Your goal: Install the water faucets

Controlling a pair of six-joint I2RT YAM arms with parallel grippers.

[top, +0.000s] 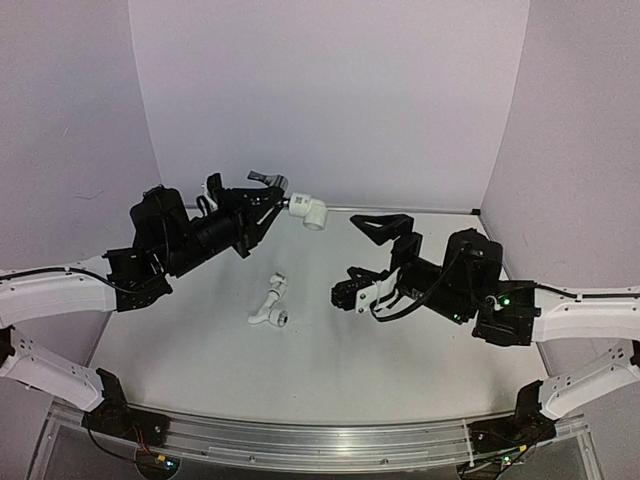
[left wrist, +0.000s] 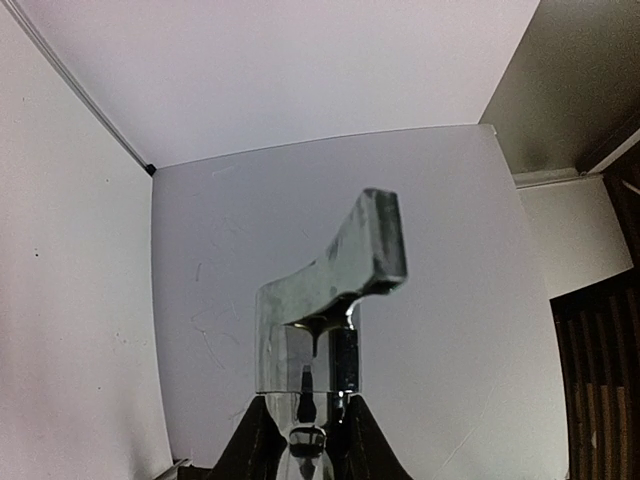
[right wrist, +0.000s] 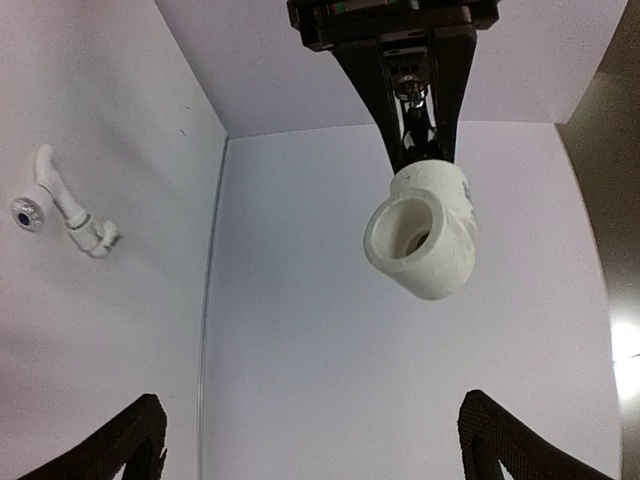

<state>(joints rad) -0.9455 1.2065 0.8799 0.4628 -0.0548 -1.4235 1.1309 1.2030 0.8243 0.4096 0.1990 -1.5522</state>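
One chrome tap (left wrist: 330,300), one white elbow fitting (top: 308,210) (joined together), one bent white pipe (top: 270,305).

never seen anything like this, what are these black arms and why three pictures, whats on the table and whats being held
These are two robot arms bolted at the table's near edge. One picture looks down from above and behind them; the other two come from a camera on each wrist. The left claw is shut on the chrome faucet, which has a white elbow fitting on its end. The right claw is open and empty, pointing at that fitting. A separate white bent pipe piece lies on the table between the arms.
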